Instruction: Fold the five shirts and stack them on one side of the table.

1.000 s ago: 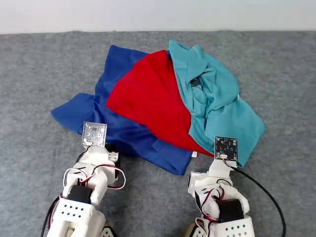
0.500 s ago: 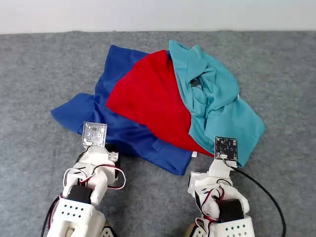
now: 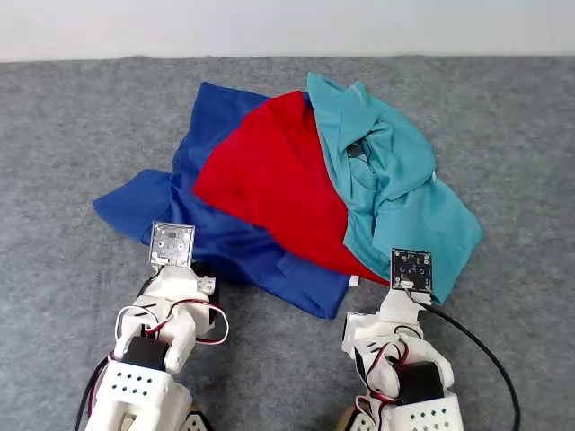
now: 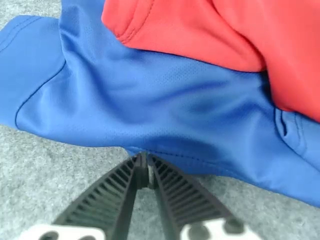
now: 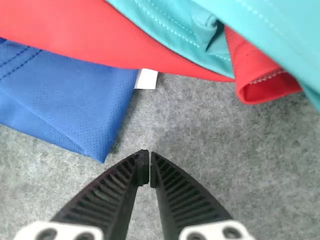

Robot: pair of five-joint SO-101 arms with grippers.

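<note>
High view: three shirts are lying overlapped in a heap around the middle of the grey table (image 3: 72,126). The blue shirt (image 3: 225,242) is sitting lowest and spreading toward 8 o'clock. The red shirt (image 3: 269,189) is lying over it at centre. The teal shirt (image 3: 395,197) is lying crumpled over the red one's edge, running from 12 to 4 o'clock. The left arm (image 3: 162,332) is sitting at 7 o'clock with its wrist over the blue shirt's near hem. The right arm (image 3: 400,359) is sitting at 5 o'clock, its wrist at the near tip of the teal shirt. A black cable (image 3: 485,359) is trailing off beside the right arm. Nothing is differing from the earlier frames: both arms and all the cloth are staying put.

Left wrist view: the left gripper (image 4: 143,160) is showing its jaws pressed together, holding nothing. The tips are sitting right at the blue shirt's (image 4: 150,100) hem; cannot tell if they are touching it. The red shirt (image 4: 225,30) is overlapping the blue beyond.

Right wrist view: the right gripper (image 5: 146,157) is also showing jaws pressed together and holding nothing, hanging over bare table, just beside the blue shirt's (image 5: 60,100) corner. A white tag (image 5: 147,79) is poking out from under the red shirt (image 5: 65,35). The teal shirt (image 5: 190,25) is lying over the red.
</note>
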